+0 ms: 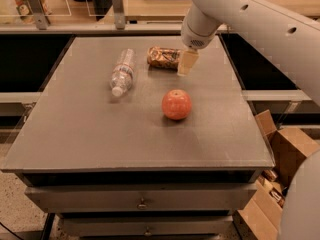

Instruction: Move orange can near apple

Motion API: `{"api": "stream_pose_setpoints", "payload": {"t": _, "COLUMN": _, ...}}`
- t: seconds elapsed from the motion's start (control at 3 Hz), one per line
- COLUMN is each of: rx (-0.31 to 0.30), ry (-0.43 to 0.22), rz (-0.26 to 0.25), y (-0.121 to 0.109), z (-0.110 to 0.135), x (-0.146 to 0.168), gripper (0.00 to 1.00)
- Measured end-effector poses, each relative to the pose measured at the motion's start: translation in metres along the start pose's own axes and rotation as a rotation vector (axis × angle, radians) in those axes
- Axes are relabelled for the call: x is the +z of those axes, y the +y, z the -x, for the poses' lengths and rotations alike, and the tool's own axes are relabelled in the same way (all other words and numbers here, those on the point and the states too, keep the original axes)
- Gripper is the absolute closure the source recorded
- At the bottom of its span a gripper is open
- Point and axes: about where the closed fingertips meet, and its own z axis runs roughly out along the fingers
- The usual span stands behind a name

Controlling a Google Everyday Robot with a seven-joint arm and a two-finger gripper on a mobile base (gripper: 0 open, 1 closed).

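Note:
The orange can (163, 57) lies on its side at the far middle of the grey table (75, 134), with a mottled orange-brown and gold label. The apple (176, 104) sits round and orange-red nearer the table's middle, a short way in front of the can. My gripper (187, 63) hangs from the white arm just right of the can's right end and behind the apple, close above the tabletop.
A clear plastic water bottle (123, 72) lies on its side left of the can. Cardboard boxes (280, 149) stand on the floor to the right. A shelf with posts (117, 6) runs behind the table. Drawers (142, 199) are below the front edge.

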Motion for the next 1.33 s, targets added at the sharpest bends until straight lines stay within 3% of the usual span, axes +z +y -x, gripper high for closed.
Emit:
{"api": "stream_pose_setpoints", "payload": {"t": 0.33, "rx": 0.004, "ry": -0.032, "rz": 0.034, "y": 0.000, "z": 0.014, "x": 0.033, "gripper": 0.19}}
{"api": "stream_pose_setpoints", "payload": {"t": 1.33, "rx": 0.008, "ry": -0.029, "rz": 0.058, "y": -0.001, "z": 0.011, "x": 0.045, "gripper": 0.27}}
